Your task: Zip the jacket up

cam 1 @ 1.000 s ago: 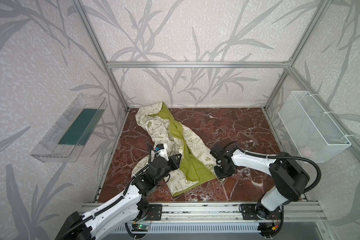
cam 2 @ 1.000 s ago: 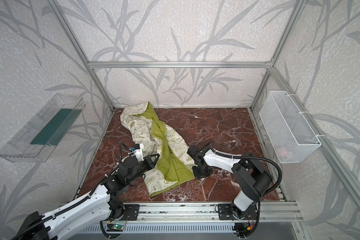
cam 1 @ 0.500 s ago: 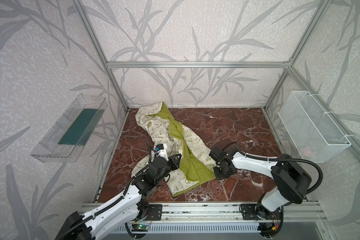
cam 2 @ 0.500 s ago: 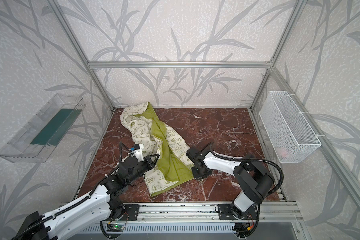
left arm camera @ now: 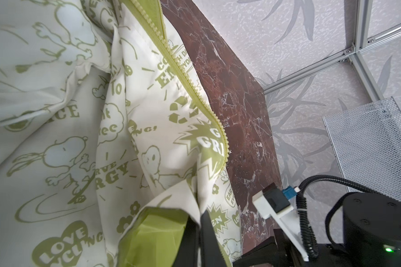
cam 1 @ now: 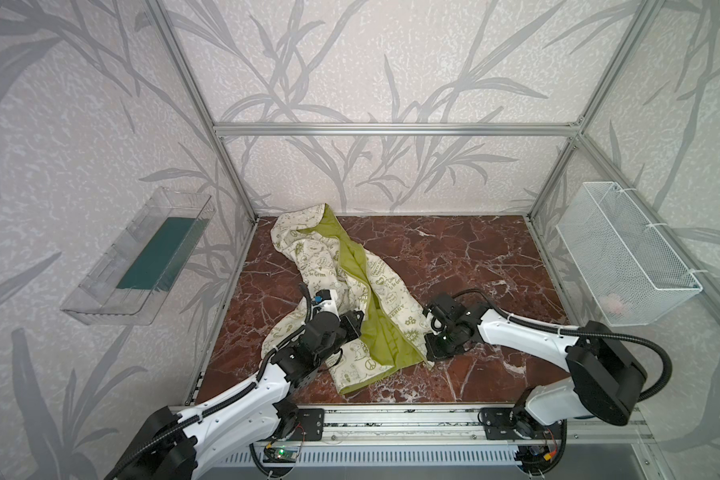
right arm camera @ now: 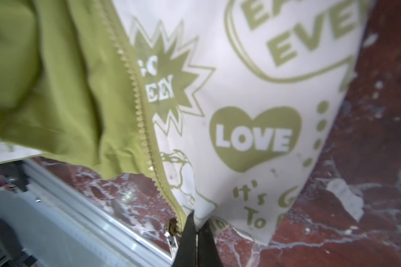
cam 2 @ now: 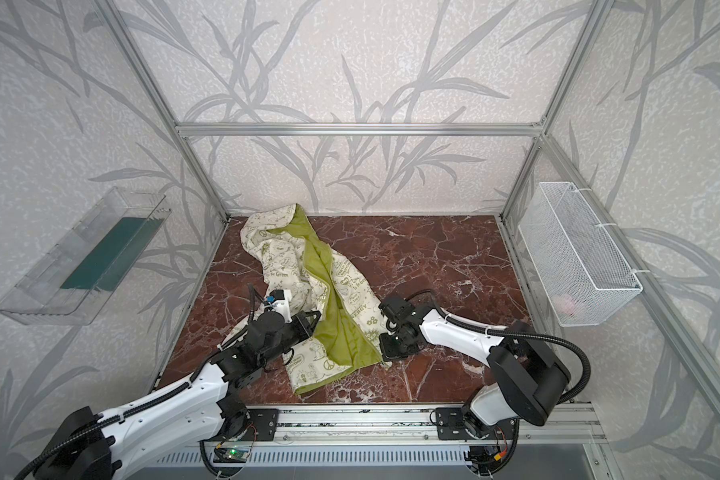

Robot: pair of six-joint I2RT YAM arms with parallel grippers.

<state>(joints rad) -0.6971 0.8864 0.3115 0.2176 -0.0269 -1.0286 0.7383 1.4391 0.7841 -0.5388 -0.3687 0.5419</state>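
Clearly legible on the jacket [right arm camera: 241,69]: "LOVE", "It's", "To". It sprawls unzipped on the left-centre of the counter [cam 1: 474,266], whose right half is open marble. The right end effector [right arm camera: 196,231] pinches the bottom hem beside the zipper slider [right arm camera: 171,227]. The left end effector [left arm camera: 200,233] is clamped on a fabric fold.

Both arms share one build: glossy white link shells joined by matte black cylindrical joint housings. On the left arm [cam 1: 242,415] a black ribbed cable [cam 1: 142,442] follows the white shell. The right arm [cam 1: 516,332] carries a black corrugated hose [cam 1: 657,353], fixed with white ties, beside its bulky black shoulder joint [cam 1: 599,374]. Each wrist bears a white camera bracket [left arm camera: 278,208] with a blue plug [left arm camera: 288,192]. A round black housing [left arm camera: 368,226] shows recessed screws and a small green light [left arm camera: 388,249]. The right gripper [right arm camera: 197,227] ends in thin matte-black jaws. Black base plates [cam 1: 304,419] carry bolt heads.
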